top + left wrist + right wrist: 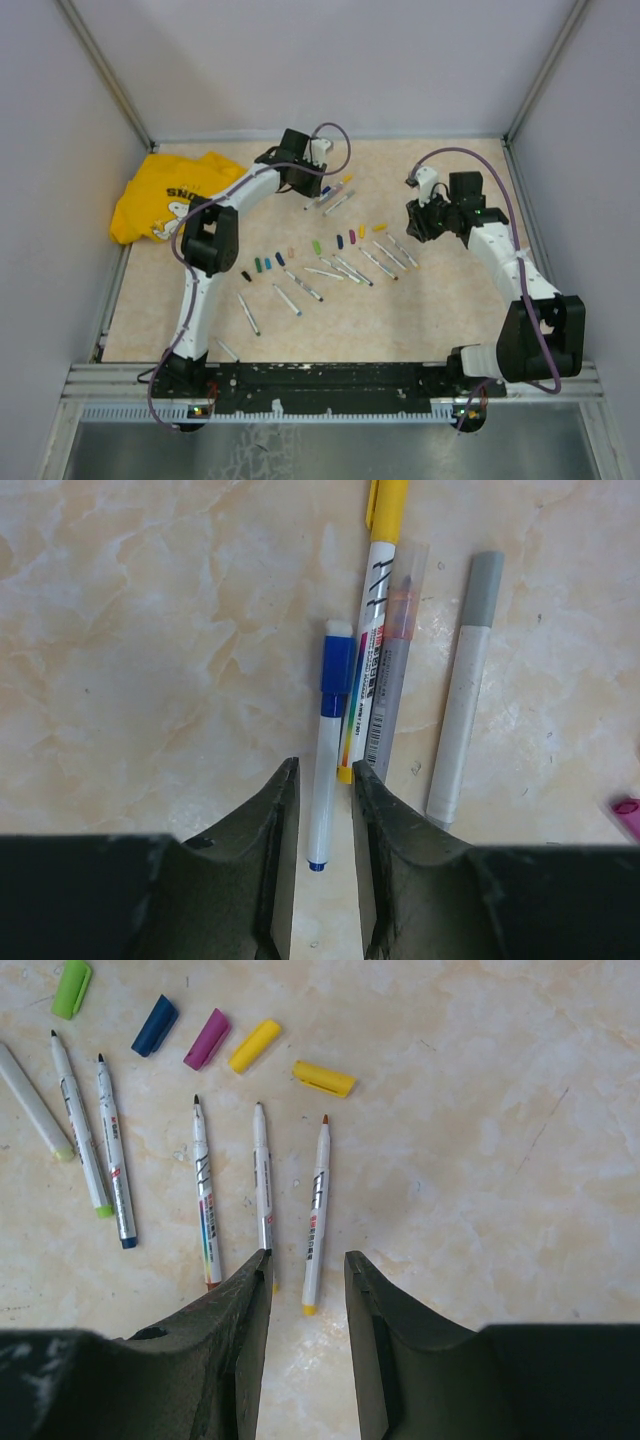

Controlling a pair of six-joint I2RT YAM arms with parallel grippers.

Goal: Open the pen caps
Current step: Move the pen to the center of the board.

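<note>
We find a blue cap (338,663), stubby with a white end, seated on a thin white pen (320,780). The pen's tail lies between the left jaws, and the cap sits straight ahead of their tips. Those jaws stand narrowly spread, with counter showing on both sides of the pen, so they pinch nothing. Just right of it, touching, lies a second pen (372,670), its yellow cap (388,502) farther ahead. A little apart to the right is a pen with a grey cap (483,588).

Ahead and to the left of the right jaws, loose caps lie in a rough row: a green cap (72,987), a navy cap (154,1025), a magenta cap (207,1039) and two loose yellow caps (255,1045). Uncapped pens (261,1175) lie between that row and the jaws, their tips pointing away. The right jaws are spread and grip nothing, though one pen's tail reaches just into their gap.

The counter (450,310) is beige and marbled. Pale grey walls close it in on three sides, with metal posts at the far corners. A yellow shirt (170,195) lies crumpled well to the left of the left jaws.
</note>
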